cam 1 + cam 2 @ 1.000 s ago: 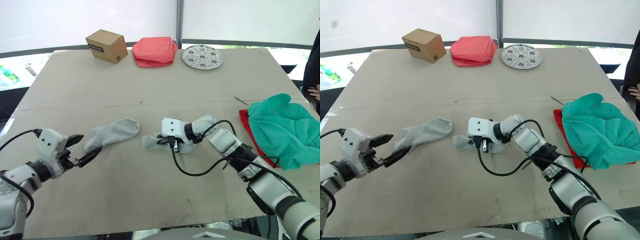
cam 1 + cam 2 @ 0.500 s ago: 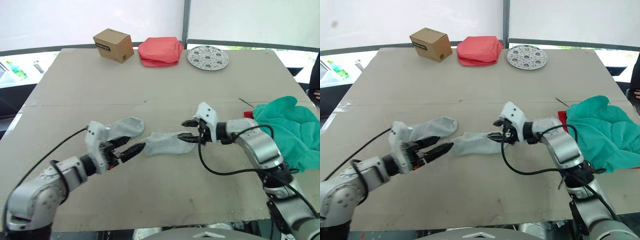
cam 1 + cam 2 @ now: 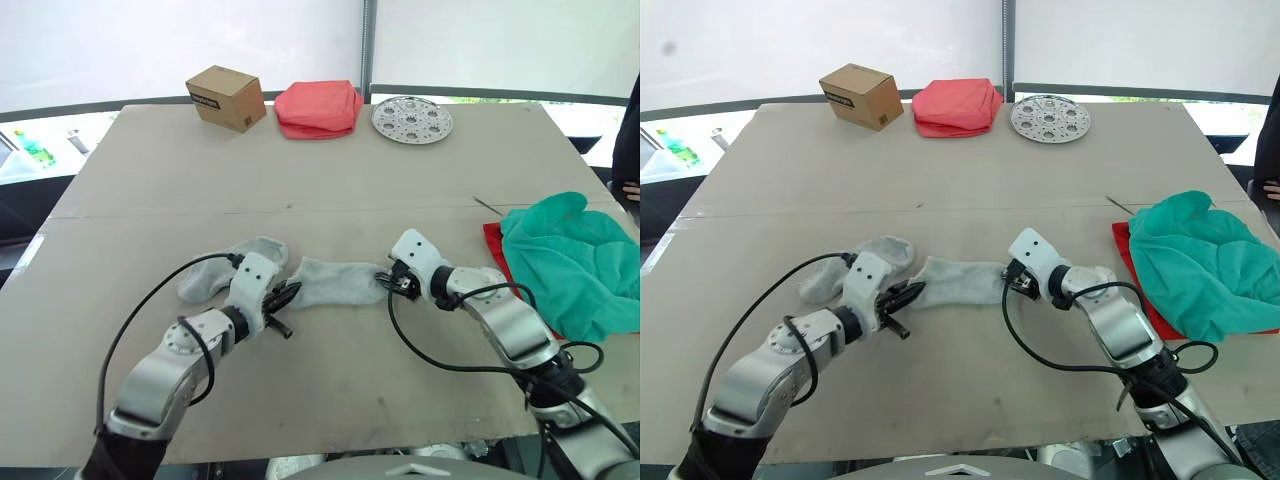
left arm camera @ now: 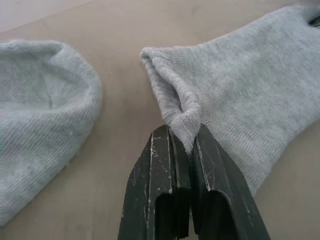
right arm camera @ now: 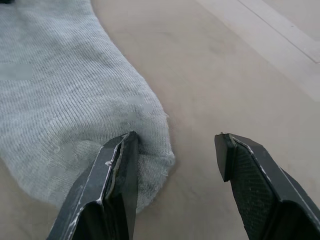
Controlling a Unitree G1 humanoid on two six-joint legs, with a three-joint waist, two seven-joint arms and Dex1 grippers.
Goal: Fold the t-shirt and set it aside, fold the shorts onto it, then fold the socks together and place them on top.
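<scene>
Two light grey socks lie mid-table. One sock (image 3: 335,282) is stretched flat between my grippers, and the other sock (image 3: 225,270) lies just left of it. My left gripper (image 4: 182,131) is shut on a pinch of the flat sock's cuff edge (image 4: 175,102). My right gripper (image 5: 176,137) stands open at that sock's toe (image 5: 150,135), one finger touching the fabric. The teal shorts (image 3: 565,255) lie bunched at the right on the red t-shirt (image 3: 492,243), of which only an edge shows.
At the table's far edge stand a cardboard box (image 3: 226,96), a folded salmon-pink cloth (image 3: 318,106) and a round perforated metal plate (image 3: 412,119). A person (image 3: 628,150) is at the right border. Bare table lies in front of the socks.
The crumpled sock has been drawn out flat. My left gripper came in from the left and closed on its cuff. My right gripper released the toe end and stands open.
</scene>
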